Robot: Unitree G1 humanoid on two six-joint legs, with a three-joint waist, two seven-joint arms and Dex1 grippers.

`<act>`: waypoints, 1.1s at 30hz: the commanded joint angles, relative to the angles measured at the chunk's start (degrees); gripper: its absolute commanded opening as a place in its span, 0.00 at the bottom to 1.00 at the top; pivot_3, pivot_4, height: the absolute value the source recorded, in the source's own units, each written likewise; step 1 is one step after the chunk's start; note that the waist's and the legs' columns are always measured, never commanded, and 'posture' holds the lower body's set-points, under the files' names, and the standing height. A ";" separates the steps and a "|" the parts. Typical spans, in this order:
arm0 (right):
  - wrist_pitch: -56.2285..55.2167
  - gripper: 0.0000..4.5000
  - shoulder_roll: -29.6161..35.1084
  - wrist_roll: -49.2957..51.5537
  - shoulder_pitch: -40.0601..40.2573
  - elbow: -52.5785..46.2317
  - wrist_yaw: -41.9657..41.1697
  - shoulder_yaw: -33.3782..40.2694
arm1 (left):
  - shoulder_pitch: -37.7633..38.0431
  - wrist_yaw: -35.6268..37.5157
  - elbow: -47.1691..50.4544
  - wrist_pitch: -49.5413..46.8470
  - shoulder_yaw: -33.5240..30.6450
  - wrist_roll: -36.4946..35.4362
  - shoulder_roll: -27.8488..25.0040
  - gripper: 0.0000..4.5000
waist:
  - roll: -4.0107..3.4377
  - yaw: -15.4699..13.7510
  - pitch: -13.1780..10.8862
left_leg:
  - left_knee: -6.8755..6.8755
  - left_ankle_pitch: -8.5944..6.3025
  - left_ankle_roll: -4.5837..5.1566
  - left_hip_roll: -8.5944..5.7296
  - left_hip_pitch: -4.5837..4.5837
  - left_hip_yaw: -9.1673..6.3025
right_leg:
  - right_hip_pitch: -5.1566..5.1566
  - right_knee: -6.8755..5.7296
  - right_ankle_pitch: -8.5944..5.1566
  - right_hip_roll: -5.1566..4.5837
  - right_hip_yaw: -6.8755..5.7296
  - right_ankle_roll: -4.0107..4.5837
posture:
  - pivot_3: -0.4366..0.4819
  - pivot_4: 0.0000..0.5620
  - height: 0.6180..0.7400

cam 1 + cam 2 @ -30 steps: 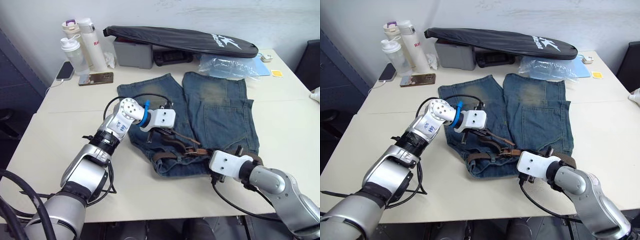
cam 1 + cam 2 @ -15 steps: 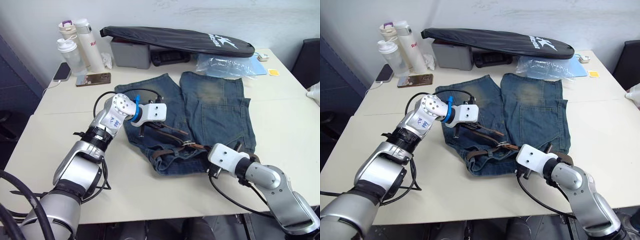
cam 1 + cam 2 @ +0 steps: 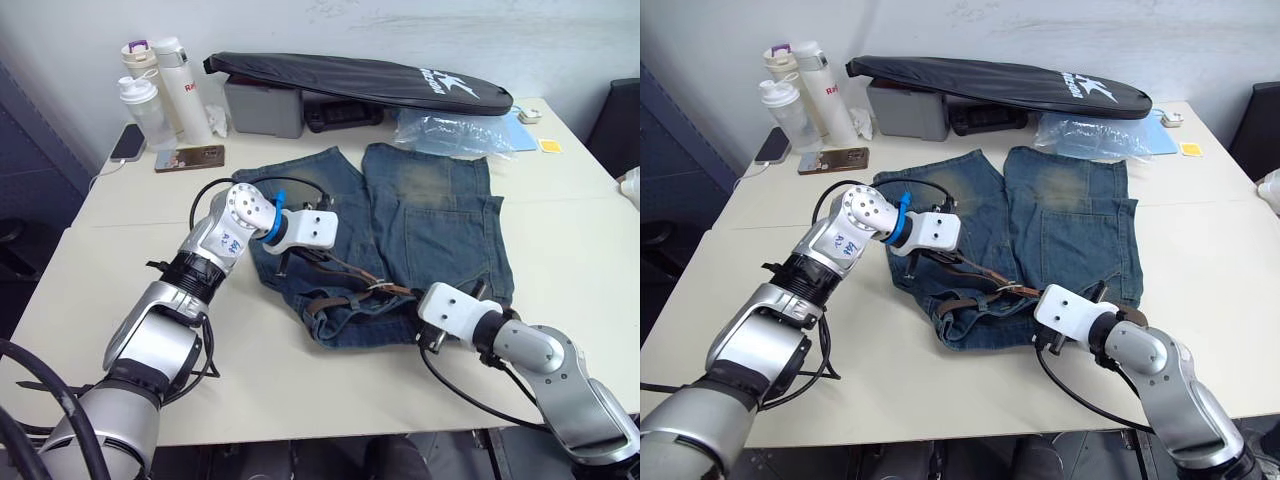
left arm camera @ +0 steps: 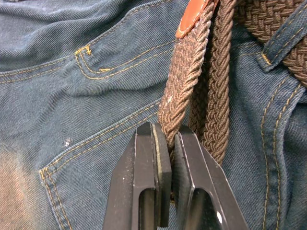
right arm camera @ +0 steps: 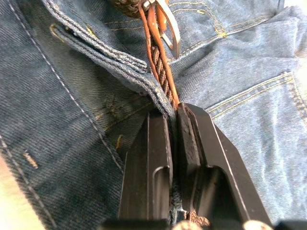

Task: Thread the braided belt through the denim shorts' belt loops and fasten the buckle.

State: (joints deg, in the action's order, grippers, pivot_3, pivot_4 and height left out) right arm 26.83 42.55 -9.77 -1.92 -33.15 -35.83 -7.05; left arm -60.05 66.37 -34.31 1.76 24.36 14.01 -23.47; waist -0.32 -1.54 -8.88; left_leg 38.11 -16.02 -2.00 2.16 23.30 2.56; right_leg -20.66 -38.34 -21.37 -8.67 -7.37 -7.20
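Observation:
The denim shorts (image 3: 440, 215) lie flat mid-table, waistband towards me. The braided belt (image 3: 345, 270) runs along the waistband and up over the left leg. In the left wrist view my left gripper (image 4: 169, 136) is shut on a doubled stretch of the belt (image 4: 187, 91), just short of its reddish-brown tip (image 4: 192, 17). One of the belt loops (image 4: 283, 40) crosses the strap beside it. My right gripper (image 5: 173, 112) is shut on the strap together with the waistband edge, right behind the silver buckle (image 5: 168, 26), which also shows from above (image 3: 381, 287).
Along the back of the table lie a long black zipped bag (image 3: 360, 78), a grey box (image 3: 262, 105) and a clear plastic bag (image 3: 450, 130). Bottles (image 3: 160, 85) and two phones (image 3: 190, 157) sit at the back left. Bare tabletop (image 3: 580, 230) flanks the shorts.
My left gripper has drawn the belt end a little to the left, pulling the strap straighter over the left leg. My right gripper has just closed at the waistband. The camera shifted slightly.

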 commanded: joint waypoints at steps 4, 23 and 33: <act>0.62 0.00 -0.45 -2.61 -1.65 -1.13 1.41 0.81 | -0.38 0.99 3.68 0.49 0.88 -0.13 1.45 0.00 | 0.00 -0.01 0.00 | 0.02 0.00 0.00 0.00 0.00 0.01 | 0.00 0.00 0.00 0.00 0.00 0.00 | 0.48 0.27 0.22; 4.08 0.00 -5.04 -6.36 -3.51 -4.04 2.03 -4.43 | 0.55 2.41 8.10 -4.12 1.54 -1.65 6.20 0.00 | -0.09 0.10 0.06 | 0.03 0.00 0.00 0.01 -0.01 0.01 | -0.02 -0.08 0.00 0.00 0.03 0.00 | 0.48 0.27 0.22; 4.20 0.00 -4.97 -7.64 -2.66 -4.52 0.86 -5.35 | -1.55 0.60 5.72 -5.30 1.77 -1.35 11.57 0.00 | -0.11 0.12 0.07 | 0.06 0.00 0.00 0.01 -0.01 0.04 | -0.03 -0.11 -0.01 0.00 0.06 0.01 | 0.48 0.27 0.22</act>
State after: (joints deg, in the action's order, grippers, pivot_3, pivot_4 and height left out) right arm 31.44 37.88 -17.17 -4.18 -35.23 -34.75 -11.33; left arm -59.27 67.03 -30.10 -4.27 25.96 13.91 -13.97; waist -0.42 -1.42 -8.80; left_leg 38.17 -16.02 -2.00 2.17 23.29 2.59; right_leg -20.69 -38.45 -21.38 -8.67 -7.32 -7.19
